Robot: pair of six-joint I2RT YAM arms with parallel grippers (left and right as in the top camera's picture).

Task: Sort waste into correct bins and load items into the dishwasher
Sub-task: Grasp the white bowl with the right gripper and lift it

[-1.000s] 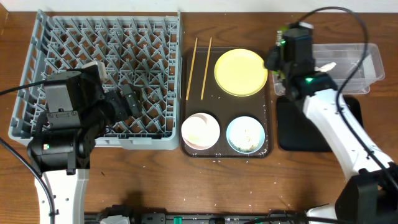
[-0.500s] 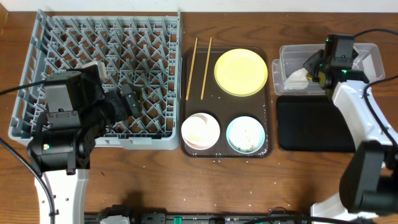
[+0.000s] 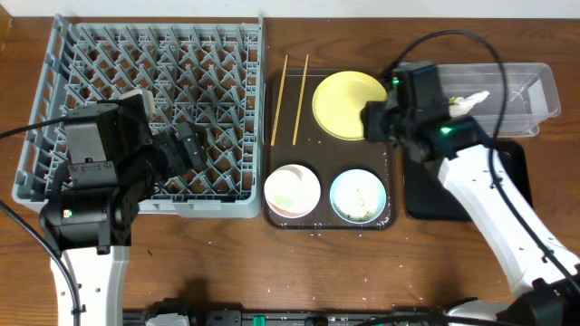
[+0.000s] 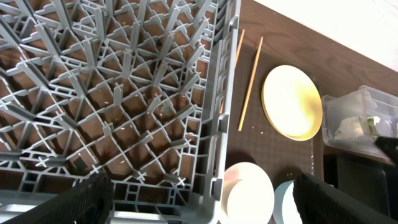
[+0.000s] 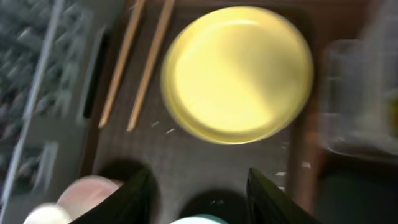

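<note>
Overhead shows the white bowl (image 3: 292, 190) and blue bowl (image 3: 359, 196) at the front of the brown tray (image 3: 391, 223), rice (image 3: 361, 205) in the blue one. Behind them the right tool (image 3: 376, 119) hangs over the plate's (image 3: 344, 104) right rim, fingers (image 5: 134, 193) spread, holding nothing; the left tool (image 3: 186, 145) gapes empty above the rack (image 3: 145, 54). That plate lies flat, close to the tray lip — a finger could jam there or skid off the low rim. The chopsticks (image 3: 290, 88) leave room leftward; the tub (image 3: 521, 86) crowds the right.
</note>
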